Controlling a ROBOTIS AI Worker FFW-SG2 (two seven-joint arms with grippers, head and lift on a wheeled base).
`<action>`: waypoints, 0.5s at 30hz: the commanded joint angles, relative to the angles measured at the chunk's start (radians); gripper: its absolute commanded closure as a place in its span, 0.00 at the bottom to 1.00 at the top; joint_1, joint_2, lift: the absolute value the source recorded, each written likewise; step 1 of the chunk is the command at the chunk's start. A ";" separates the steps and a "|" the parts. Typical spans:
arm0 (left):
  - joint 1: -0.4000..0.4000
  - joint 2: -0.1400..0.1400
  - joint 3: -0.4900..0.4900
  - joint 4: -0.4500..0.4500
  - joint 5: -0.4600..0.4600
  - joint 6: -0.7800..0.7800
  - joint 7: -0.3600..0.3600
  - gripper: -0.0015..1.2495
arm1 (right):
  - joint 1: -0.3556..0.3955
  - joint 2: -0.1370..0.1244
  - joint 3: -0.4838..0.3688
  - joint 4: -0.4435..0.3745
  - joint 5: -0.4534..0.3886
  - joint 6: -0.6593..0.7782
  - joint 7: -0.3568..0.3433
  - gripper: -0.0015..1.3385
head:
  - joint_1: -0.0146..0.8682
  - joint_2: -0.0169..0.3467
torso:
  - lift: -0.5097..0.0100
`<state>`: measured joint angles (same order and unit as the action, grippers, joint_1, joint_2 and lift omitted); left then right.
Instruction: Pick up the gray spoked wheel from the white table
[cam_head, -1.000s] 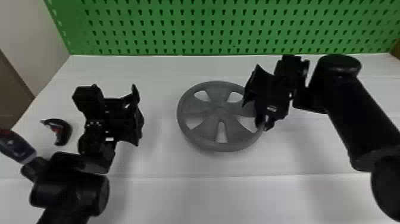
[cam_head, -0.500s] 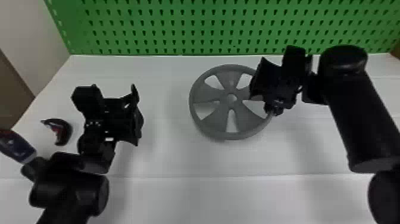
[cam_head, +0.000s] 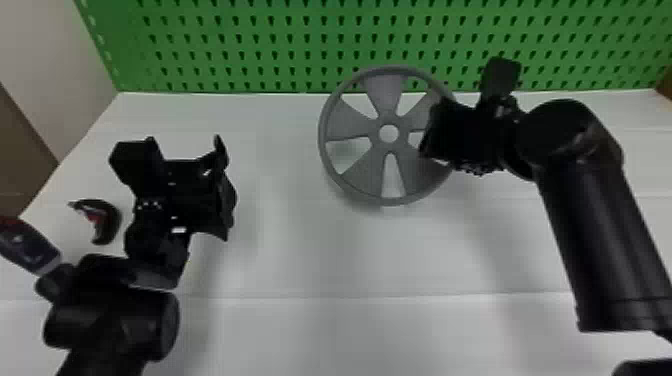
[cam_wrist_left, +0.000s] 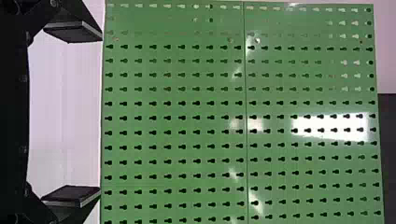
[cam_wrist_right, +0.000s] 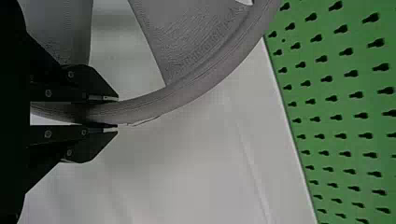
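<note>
Wheel (cam_head: 387, 118) is in the right gripper (cam_wrist_right: 116, 114), pinched at the rim on the robot's right side. Right jaws are narrow, one finger on the spoke side of the rim, the other on the outer side. Head view has the wheel with its face toward the camera, far edge overlapping the green pegboard (cam_head: 250, 45), shadow on the white table (cam_head: 300, 260) below. I read that as off the surface, so step in hand is the lift, with the grasp part done. How much clearance there is under the near edge, can't tell. Left gripper (cam_wrist_left: 100, 114) is over the left part of the table, jaws wide, nothing between them; a small dark curved item (cam_head: 111, 215) lies on the table beside that arm. Don't see a need for the left one here. Next move: keep the squeeze on, raise straight and slow until the whole rim is plainly clear, then hold level. Watch the far edge, it could catch the pegboard if the arm pushes forward; backing off a bit toward the robot would be safer. Grip is at one side only, so the wheel likely wants to sag or twist about the fingers. No quick wrist turns.
</note>
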<state>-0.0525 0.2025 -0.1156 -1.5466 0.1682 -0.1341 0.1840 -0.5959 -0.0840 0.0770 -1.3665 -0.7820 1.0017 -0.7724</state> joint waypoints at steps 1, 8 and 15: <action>0.000 0.000 0.002 -0.006 0.005 0.001 0.000 0.10 | 0.070 -0.003 0.023 -0.074 0.112 -0.109 0.074 0.76 | 0.93 0.17 | 0.79; 0.002 0.000 0.004 -0.010 0.011 0.001 0.000 0.10 | 0.151 0.010 0.021 -0.140 0.314 -0.230 0.255 0.77 | 0.93 0.17 | 0.79; 0.002 0.000 0.004 -0.010 0.019 0.001 0.000 0.10 | 0.223 0.001 0.035 -0.158 0.420 -0.419 0.413 0.77 | 0.93 0.17 | 0.79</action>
<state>-0.0506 0.2025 -0.1120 -1.5567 0.1836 -0.1336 0.1840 -0.4183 -0.0810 0.1046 -1.5161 -0.4201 0.6984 -0.4125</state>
